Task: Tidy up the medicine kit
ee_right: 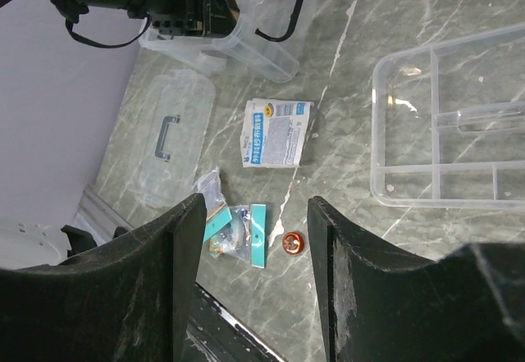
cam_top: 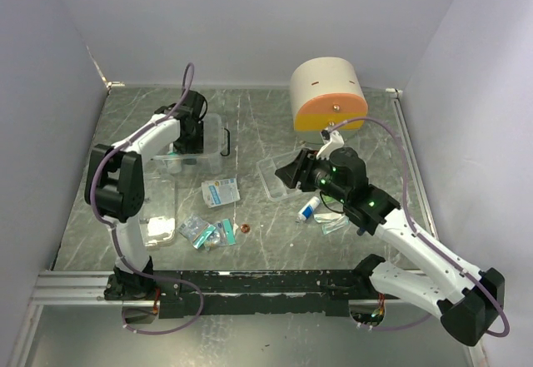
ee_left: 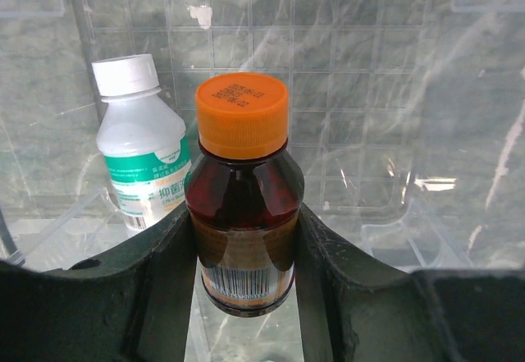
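The medicine kit's clear box (cam_top: 213,152) stands at the back left, with a black handle (ee_right: 283,19) on its side. My left gripper (ee_left: 246,224) reaches into the box (ee_left: 369,91) and is shut on a brown bottle (ee_left: 243,190) with an orange cap. A white bottle (ee_left: 139,144) with a teal label lies on its side just left of it. The clear divided tray (ee_right: 379,124) lies on the table by my right gripper (ee_right: 256,210), which hovers open and holds nothing. The clear lid (ee_right: 168,132) lies flat near the front left.
A white packet (ee_right: 276,132), teal-edged bags (ee_right: 238,232) and a small red round thing (ee_right: 291,243) lie mid-table. A blue-and-white tube (cam_top: 310,210) and a sachet (cam_top: 335,225) lie under the right arm. A beige, orange-fronted cabinet (cam_top: 327,94) stands at the back right.
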`<state>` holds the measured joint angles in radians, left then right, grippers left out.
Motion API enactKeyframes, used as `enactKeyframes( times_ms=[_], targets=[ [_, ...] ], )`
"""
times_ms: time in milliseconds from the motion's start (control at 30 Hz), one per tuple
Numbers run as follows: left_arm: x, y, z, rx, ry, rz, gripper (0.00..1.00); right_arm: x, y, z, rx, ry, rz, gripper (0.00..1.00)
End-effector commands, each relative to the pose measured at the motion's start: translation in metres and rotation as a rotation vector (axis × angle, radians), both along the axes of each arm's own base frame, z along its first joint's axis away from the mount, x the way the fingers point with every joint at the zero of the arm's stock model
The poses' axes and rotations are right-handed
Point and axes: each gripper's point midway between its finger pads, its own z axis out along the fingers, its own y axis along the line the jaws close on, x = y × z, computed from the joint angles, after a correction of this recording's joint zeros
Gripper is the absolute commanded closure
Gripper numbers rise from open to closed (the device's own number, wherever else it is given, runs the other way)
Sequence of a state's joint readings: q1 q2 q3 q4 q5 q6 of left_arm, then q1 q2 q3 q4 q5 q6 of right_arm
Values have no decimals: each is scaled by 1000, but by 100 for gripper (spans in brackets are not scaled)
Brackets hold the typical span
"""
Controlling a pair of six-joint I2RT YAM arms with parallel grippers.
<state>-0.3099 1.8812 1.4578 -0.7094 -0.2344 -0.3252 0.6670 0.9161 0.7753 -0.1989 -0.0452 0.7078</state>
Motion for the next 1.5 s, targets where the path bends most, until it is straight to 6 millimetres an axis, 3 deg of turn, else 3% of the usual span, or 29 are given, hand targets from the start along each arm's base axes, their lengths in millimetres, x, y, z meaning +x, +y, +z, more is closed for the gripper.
enactKeyframes(
  times_ms=[0,267,533,867,1467],
  targets=[
    [10,5,4,20,-8,29,72,3,0,1,10,-12,-5,48],
    [3,27,-16,113,48,69,70,5,-5,-4,-7,-17,-33,48],
    [0,24,-31,59,80,61,68,5,-2,-4,-6,-12,-20,47],
    [-2,45,-29,165,85,99,66,3,-5,-5,-9,-19,-21,47],
    [-9,37,-41,140,163,26,54,3,-5,-3,-7,-26,-22,47]
  ],
)
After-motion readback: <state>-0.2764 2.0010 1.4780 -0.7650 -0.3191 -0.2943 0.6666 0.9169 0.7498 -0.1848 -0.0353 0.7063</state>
